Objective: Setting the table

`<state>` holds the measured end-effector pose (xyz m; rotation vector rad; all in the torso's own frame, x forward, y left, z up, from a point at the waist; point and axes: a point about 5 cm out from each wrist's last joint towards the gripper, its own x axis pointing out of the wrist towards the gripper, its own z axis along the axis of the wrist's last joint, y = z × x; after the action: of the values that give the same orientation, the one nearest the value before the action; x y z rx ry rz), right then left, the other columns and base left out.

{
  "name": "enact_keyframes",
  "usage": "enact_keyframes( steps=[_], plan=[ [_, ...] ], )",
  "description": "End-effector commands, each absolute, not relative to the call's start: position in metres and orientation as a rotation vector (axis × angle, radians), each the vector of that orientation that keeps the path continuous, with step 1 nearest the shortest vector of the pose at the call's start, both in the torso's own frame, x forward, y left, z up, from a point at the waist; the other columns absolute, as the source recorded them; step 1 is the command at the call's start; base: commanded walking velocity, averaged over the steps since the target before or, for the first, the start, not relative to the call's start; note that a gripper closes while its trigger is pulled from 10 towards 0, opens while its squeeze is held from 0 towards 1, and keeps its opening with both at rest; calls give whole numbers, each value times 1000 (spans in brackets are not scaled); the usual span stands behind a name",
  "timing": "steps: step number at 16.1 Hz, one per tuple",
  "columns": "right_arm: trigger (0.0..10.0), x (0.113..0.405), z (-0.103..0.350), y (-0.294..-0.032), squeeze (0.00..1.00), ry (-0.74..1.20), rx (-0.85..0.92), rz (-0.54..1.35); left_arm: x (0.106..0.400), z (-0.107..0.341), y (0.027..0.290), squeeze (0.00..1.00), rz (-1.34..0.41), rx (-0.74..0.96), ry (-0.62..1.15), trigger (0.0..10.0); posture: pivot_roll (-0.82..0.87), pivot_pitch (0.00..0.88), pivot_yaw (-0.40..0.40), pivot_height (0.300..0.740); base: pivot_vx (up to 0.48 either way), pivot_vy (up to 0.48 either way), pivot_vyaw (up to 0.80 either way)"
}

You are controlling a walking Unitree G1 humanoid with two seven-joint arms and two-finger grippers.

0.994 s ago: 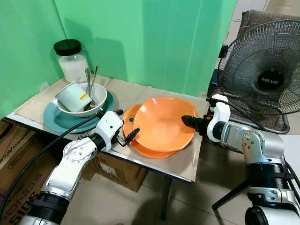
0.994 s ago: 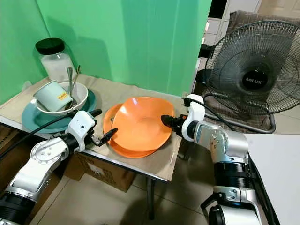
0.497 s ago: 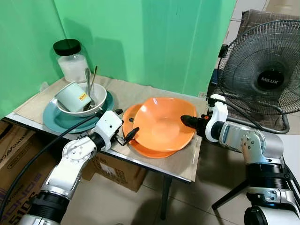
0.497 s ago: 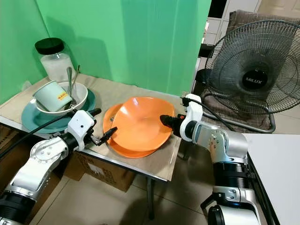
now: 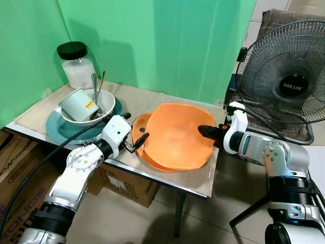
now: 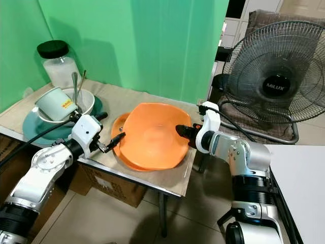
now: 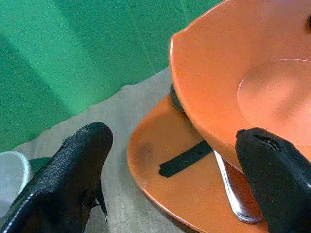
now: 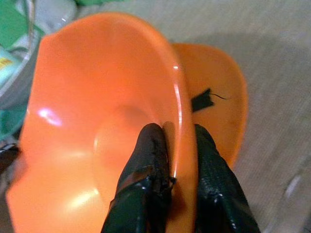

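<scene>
An orange bowl [image 5: 175,137] hangs tilted above an orange plate [image 5: 138,123] on the cloth-covered table [image 5: 137,101]. My right gripper [image 5: 203,131] is shut on the bowl's right rim, one finger [image 8: 148,150] inside and one outside. Off the plate's left edge, my left gripper [image 5: 135,126] stands open, holding nothing. In the left wrist view a metal spoon [image 7: 231,194] and a black strip [image 7: 184,158] lie on the plate [image 7: 160,194] under the raised bowl [image 7: 243,73].
At the table's left stands a teal plate [image 5: 56,129] carrying a white bowl [image 5: 105,109] with a pale cup [image 5: 78,104] and spoons. A black-lidded jar [image 5: 76,66] is behind it. A fan [image 5: 289,81] stands at the right; cardboard boxes [image 5: 15,157] sit under the table.
The right gripper has tipped the orange bowl up more steeply off the plate. The left gripper has shifted slightly up and back along the plate's left edge.
</scene>
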<state>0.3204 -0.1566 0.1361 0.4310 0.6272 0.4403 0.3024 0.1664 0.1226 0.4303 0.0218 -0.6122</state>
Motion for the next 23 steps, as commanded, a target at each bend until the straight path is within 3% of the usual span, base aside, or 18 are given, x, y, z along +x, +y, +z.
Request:
enact_keyframes(
  steps=[1,6,11,12,13,14,16,18,23],
  plan=[
    [0,324,141,-157,0,619,447,437,307,135,172,0,-579,444,-14,10000,-35,0,19,740,0,0,0],
    [0,323,170,-160,0,410,434,461,296,181,180,0,-469,331,-155,10000,-30,0,32,740,0,0,0],
    [0,301,218,-165,0,131,414,441,269,204,167,0,-439,250,-202,10000,-28,0,45,740,0,0,0],
    [3843,293,225,-165,0,74,363,420,265,206,166,0,-421,244,-193,10000,-31,0,48,740,0,0,0],
    [10000,283,229,-164,0,42,250,401,260,206,166,0,-394,236,-177,10000,-35,0,52,740,0,0,0],
    [10000,273,230,-163,0,18,173,378,255,205,164,0,-364,216,-162,10000,-43,0,58,740,0,0,0],
    [10000,256,234,-168,0,-67,214,251,247,204,156,0,-319,197,-143,10000,-58,0,72,740,0,0,0],
    [10000,243,227,-159,0,-96,115,251,243,198,148,0,-293,148,-118,10000,-69,0,94,740,0,0,-400],
    [10000,233,211,-148,0,-64,144,199,242,188,139,0,-266,161,-65,10000,-66,0,81,740,0,0,-318]
  ],
)
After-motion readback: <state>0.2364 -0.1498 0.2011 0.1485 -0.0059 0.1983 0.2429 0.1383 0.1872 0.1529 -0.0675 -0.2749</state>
